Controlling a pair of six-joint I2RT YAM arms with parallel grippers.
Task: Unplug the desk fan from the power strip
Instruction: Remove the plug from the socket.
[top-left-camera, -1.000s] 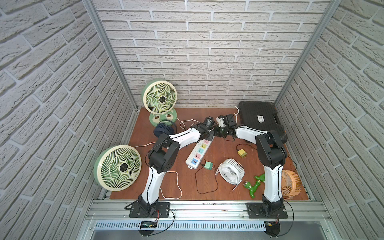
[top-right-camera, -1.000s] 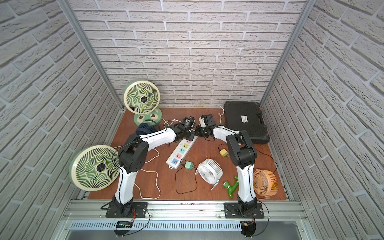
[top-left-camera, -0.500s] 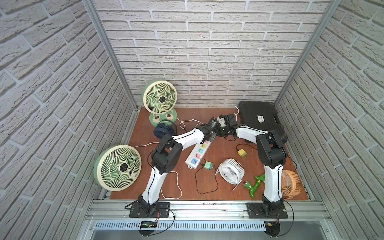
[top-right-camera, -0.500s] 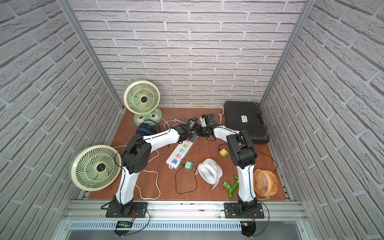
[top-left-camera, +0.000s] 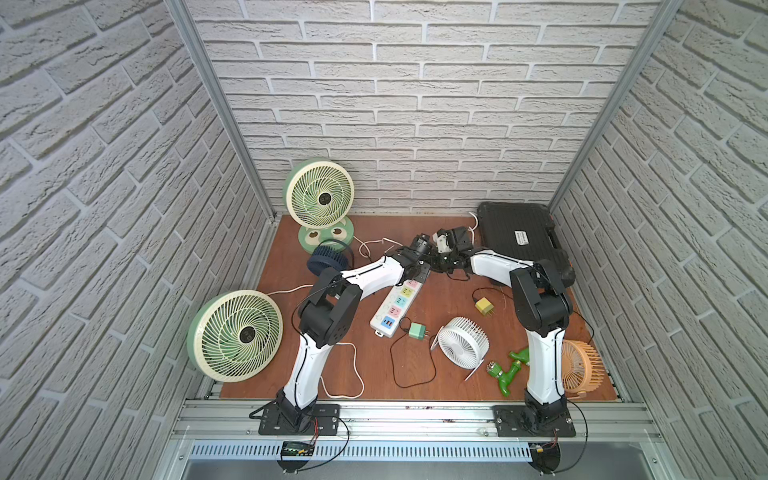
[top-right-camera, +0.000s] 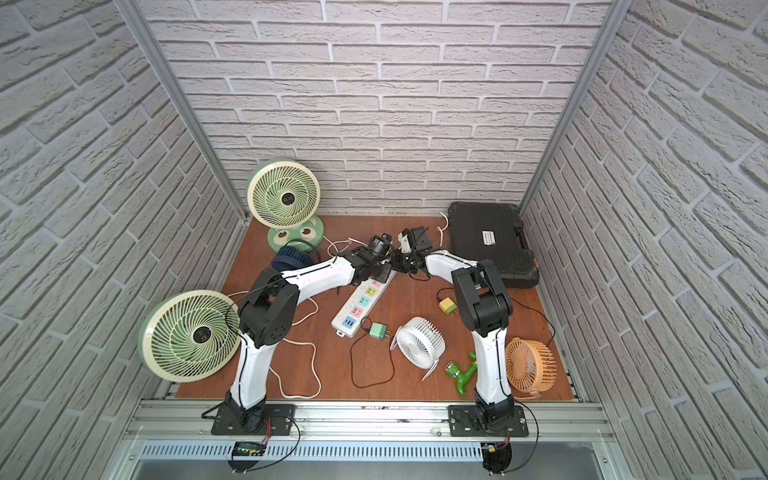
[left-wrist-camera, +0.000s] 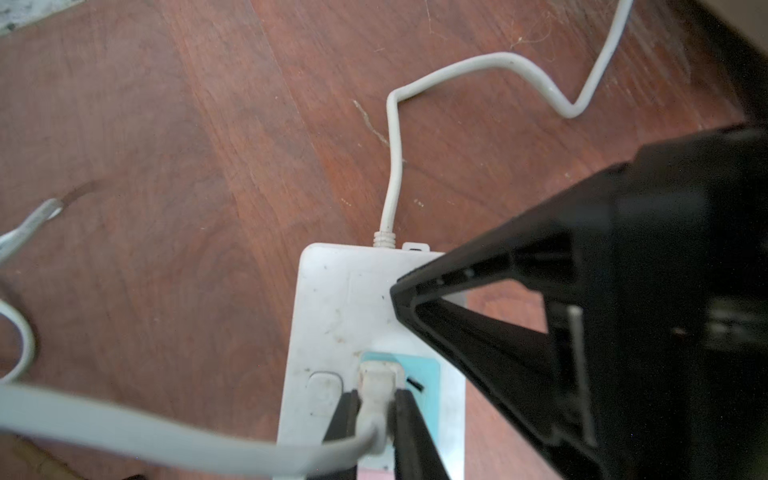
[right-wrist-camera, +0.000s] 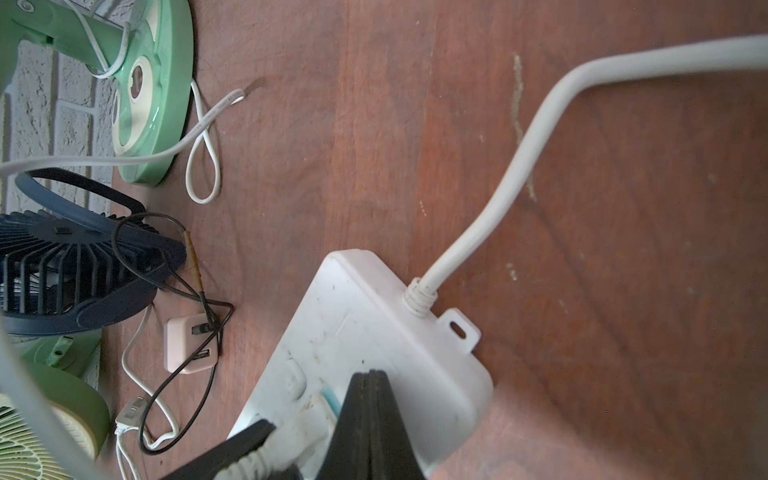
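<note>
The power strip (top-left-camera: 397, 305) (top-right-camera: 360, 302) lies slantwise on the wooden floor. A white plug (left-wrist-camera: 376, 380) sits in the blue socket at its far, corded end. My left gripper (left-wrist-camera: 376, 399) (top-left-camera: 420, 272) is shut on that plug, one finger on each side. The plug's flat white cord leads off toward the left side, where a cream-and-green desk fan (top-left-camera: 235, 334) stands. My right gripper (right-wrist-camera: 370, 376) (top-left-camera: 437, 266) is shut and empty, its tips resting on the strip's (right-wrist-camera: 365, 316) top beside the plug (right-wrist-camera: 299, 428).
A black case (top-left-camera: 519, 241) lies at the back right. A green fan (top-left-camera: 318, 199) and a navy fan (top-left-camera: 328, 257) stand at the back left. Nearer the front are a white fan (top-left-camera: 463, 343), an orange fan (top-left-camera: 579, 365), loose green (top-left-camera: 417, 331) and yellow (top-left-camera: 484, 306) adapters, and trailing cords.
My left wrist has shifted slightly at the strip's far end. Both grippers stay shut and the strip has not moved.
</note>
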